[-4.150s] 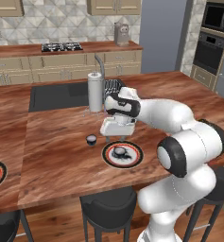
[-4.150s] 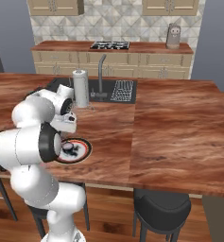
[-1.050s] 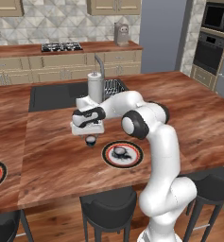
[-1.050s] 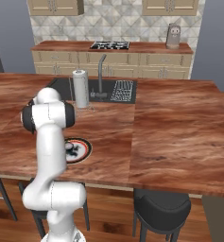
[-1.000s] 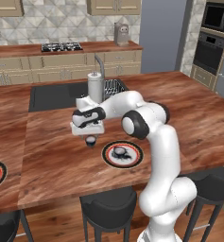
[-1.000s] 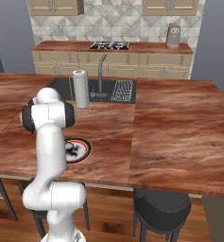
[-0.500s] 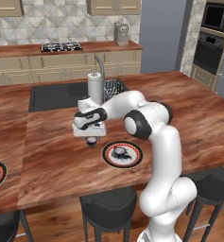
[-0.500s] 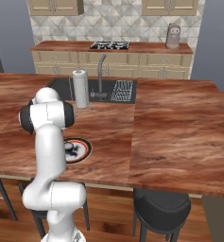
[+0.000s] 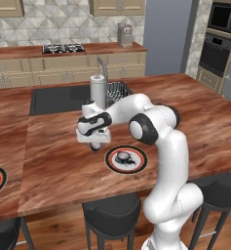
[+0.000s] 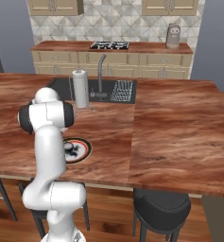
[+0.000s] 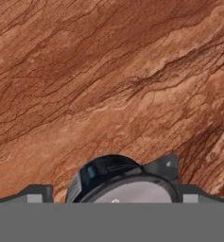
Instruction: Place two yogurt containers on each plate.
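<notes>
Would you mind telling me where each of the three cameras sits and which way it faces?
Left base view: behind the arm's left, looking forward and down at the counter, plate and gripper; arm rises lower right.
Right base view: behind its right, same counter and plate; arm lower left.
Hand view: on the hand, looking down at a yogurt container between the fingertips.
Both base views share the paper-towel roll.

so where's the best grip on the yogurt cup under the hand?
Take the yogurt cup by its round side wall, coming straight down from above. It stands upright on the counter, pale top facing the hand, with fingers already flanking it. Its small round body suits a pinch across its width; whether they touch yet is unclear.
</notes>
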Motion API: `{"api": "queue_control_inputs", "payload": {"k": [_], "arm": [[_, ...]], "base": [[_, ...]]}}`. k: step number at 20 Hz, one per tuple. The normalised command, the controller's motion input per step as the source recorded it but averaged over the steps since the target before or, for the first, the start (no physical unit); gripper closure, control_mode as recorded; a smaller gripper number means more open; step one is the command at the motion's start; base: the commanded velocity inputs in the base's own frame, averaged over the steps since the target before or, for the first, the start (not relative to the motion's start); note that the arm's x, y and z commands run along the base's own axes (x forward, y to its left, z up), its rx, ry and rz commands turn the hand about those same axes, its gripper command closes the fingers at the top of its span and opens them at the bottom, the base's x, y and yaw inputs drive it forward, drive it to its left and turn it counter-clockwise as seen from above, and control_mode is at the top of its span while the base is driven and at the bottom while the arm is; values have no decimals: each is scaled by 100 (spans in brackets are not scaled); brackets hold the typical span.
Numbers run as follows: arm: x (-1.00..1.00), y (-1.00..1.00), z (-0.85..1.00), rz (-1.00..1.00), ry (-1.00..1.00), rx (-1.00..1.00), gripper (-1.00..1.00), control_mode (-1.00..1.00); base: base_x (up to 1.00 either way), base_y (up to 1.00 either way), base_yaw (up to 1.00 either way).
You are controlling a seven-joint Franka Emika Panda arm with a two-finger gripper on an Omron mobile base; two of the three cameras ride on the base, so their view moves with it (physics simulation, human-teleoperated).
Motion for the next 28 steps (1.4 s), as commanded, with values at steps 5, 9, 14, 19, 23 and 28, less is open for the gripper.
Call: {"api": "queue_control_inputs", "payload": {"k": [5, 9, 14, 19, 23, 28], "arm": [[-1, -6, -22, -4, 6, 0, 100, -100], [0, -2, 18, 0, 5, 0, 100, -100], [-39, -52, 81, -1, 18, 0, 100, -100], [-66, -67, 66, 0, 23, 0, 100, -100], [-82, -56, 15, 0, 24, 0, 100, -100], [-91, -56, -1, 0, 14, 1, 100, -100]], "base": [[0, 0, 0], [0, 0, 0], [0, 0, 0], [0, 0, 0], [0, 0, 0], [0, 0, 0]]}}
